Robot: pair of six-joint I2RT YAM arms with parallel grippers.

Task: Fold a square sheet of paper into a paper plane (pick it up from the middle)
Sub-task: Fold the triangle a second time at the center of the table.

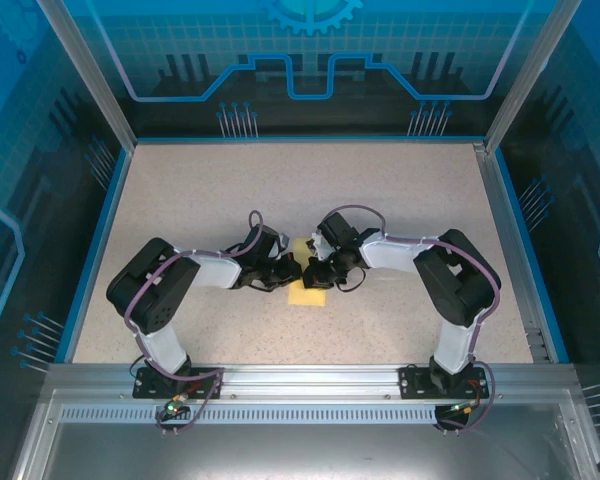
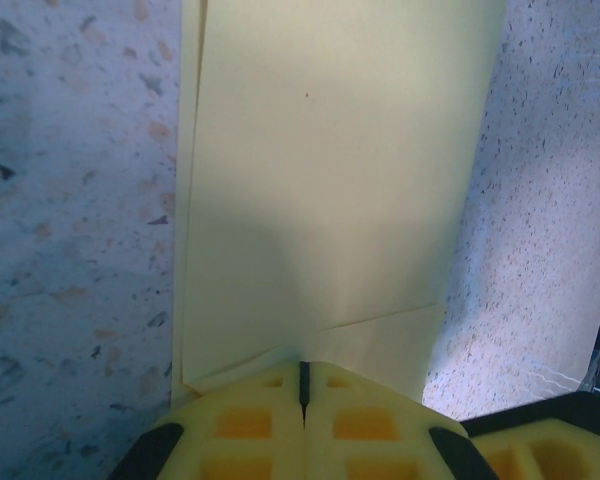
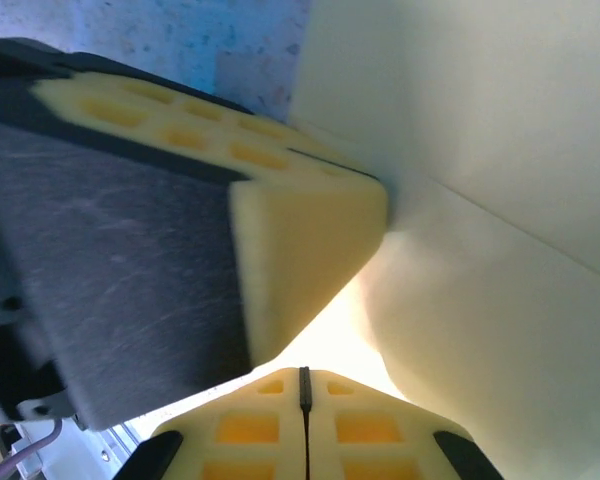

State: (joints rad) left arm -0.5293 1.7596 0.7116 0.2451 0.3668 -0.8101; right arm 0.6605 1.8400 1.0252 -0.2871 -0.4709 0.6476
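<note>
Speckled beige table (image 1: 230,190) (blue-edged), inside blue patterned walls (image 1: 310,60)

The paper sheet (image 2: 330,180) is smooth and matt, the table (image 2: 70,250) speckled.

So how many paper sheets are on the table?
1: the pale-yellow sheet, partly folded, at the table centre where left gripper and right gripper meet; they cover part of it.

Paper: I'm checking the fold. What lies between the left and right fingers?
The yellow paper itself: in the top view it lies between the left fingers and right fingers, both shut.
</note>
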